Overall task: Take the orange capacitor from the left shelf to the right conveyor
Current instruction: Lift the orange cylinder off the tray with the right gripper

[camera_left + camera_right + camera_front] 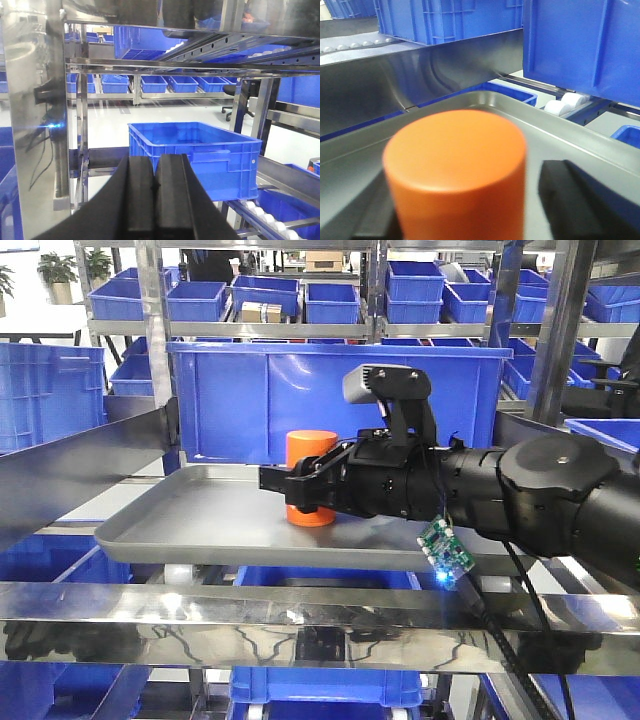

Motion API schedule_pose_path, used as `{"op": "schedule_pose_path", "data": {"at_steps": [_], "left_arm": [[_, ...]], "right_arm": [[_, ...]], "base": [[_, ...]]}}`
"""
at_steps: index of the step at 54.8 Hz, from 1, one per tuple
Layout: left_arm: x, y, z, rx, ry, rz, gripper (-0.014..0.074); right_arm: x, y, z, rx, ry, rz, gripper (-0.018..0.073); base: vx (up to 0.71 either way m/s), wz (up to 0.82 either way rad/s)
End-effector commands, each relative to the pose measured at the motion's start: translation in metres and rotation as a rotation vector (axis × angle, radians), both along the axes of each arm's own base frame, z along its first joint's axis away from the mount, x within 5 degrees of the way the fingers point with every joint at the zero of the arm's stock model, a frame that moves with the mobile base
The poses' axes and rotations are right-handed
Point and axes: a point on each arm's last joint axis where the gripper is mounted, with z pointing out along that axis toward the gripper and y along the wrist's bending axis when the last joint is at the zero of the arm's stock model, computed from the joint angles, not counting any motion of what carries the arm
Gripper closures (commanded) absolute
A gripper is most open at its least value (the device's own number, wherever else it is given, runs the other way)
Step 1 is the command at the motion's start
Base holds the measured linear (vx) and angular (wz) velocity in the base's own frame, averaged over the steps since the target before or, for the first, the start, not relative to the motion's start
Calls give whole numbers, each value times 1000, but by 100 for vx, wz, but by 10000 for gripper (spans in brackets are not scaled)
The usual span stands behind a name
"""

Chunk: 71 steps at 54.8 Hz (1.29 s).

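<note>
On the left shelf's (300, 615) grey tray (150, 530), mid-tray, my right fingers (580, 195) stood open astride the orange capacitor (305, 450). My left fingers (172, 200) were pressed together, idle. The grasp was in hand, I judged; next, squeeze and lift clear.

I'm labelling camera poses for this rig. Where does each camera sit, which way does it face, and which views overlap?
Front view: set back from the shelf, facing its tray; shows the right arm and right gripper open around the orange cylinder.
Left wrist: behind the shut left gripper, facing a blue bin.
Right wrist: close behind the cylinder, a finger beside it.
Shared: front and right wrist both show cylinder and tray.
</note>
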Motion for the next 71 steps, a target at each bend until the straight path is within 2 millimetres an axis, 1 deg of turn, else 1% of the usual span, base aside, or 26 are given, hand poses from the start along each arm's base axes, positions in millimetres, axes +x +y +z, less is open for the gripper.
{"op": "schedule_pose_path", "data": {"at_steps": [1,5,8,16,25,34,37,47,55,58,62,65,71], "left_arm": [[-3,1,18,-37,-110,-5,603],[-3,1,18,-37,-110,-5,603],[-3,1,18,-37,-110,-5,603],[-3,1,18,-37,-110,-5,603],[-3,1,18,-37,-110,-5,603],[-3,1,18,-37,-110,-5,603],[-3,1,18,-37,-110,-5,603],[-3,1,18,-37,-110,-5,603],[-3,1,18,-37,-110,-5,603],[-3,1,18,-37,-110,-5,603],[-3,1,18,-37,-110,-5,603],[-3,1,18,-37,-110,-5,603],[-3,1,18,-37,-110,-5,603]], "right_arm": [[-8,-5,32,55,-77,-24,251],[-8,-5,32,53,-79,-27,448],[-8,-5,31,45,-85,-24,570],[-12,-7,36,23,-110,-21,568],[-30,-19,60,-43,-203,-40,567],[-64,-39,92,-116,-273,-77,567],[-77,-47,99,-173,-280,-90,567],[-117,-77,118,-293,-234,-190,567],[-147,-96,130,-327,-226,-257,567],[-159,-102,131,-318,-223,-269,567],[-173,-108,127,-310,-232,-272,567],[-187,-114,118,-297,-251,-280,567],[-208,-125,97,-276,-299,-300,567]], "base": [[0,0],[0,0],[0,0],[0,0],[0,0],[0,0],[0,0],[0,0],[0,0],[0,0],[0,0],[0,0],[0,0]]}}
